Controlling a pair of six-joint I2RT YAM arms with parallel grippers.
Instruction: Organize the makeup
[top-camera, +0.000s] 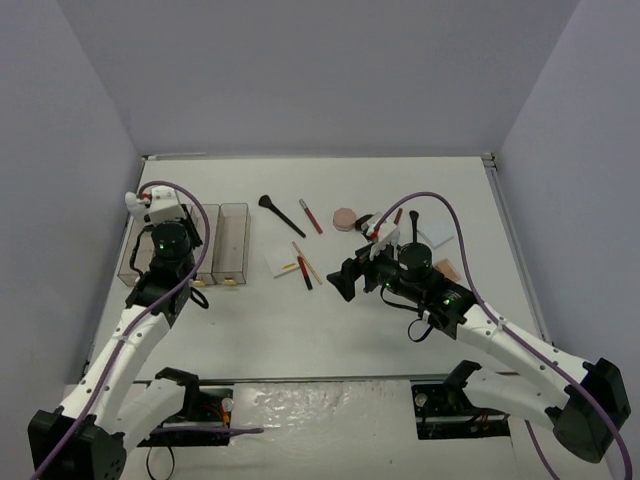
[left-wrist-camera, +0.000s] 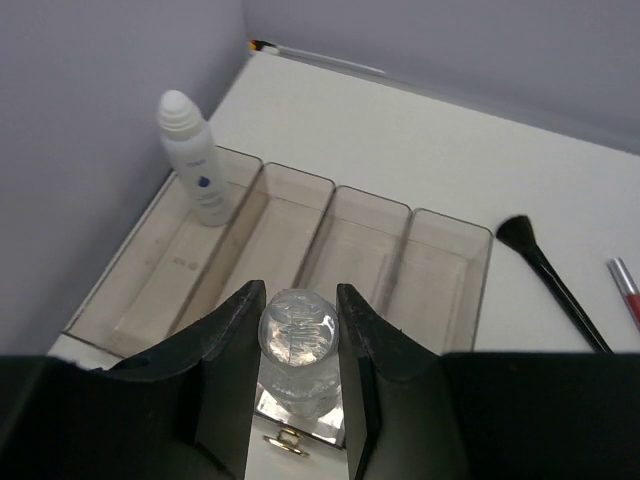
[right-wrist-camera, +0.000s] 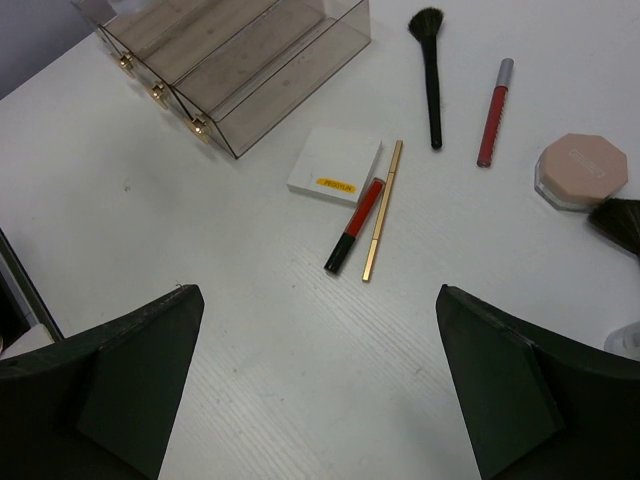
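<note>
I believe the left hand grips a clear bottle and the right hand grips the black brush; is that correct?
Only the left hand holds the clear bottle; the right wrist view shows the right hand open, the black brush lying on the table.

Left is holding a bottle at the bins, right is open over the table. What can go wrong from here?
1. The left gripper pinches a clear faceted bottle on smooth sides, so it may slip before release.
2. A white roll-on bottle leans in the leftmost clear plastic bin. A drop there could topple it.
3. Ahead of the open right gripper, the red-and-black pencil and thin gold pencil lie side by side, so a pinch may catch both.
</note>
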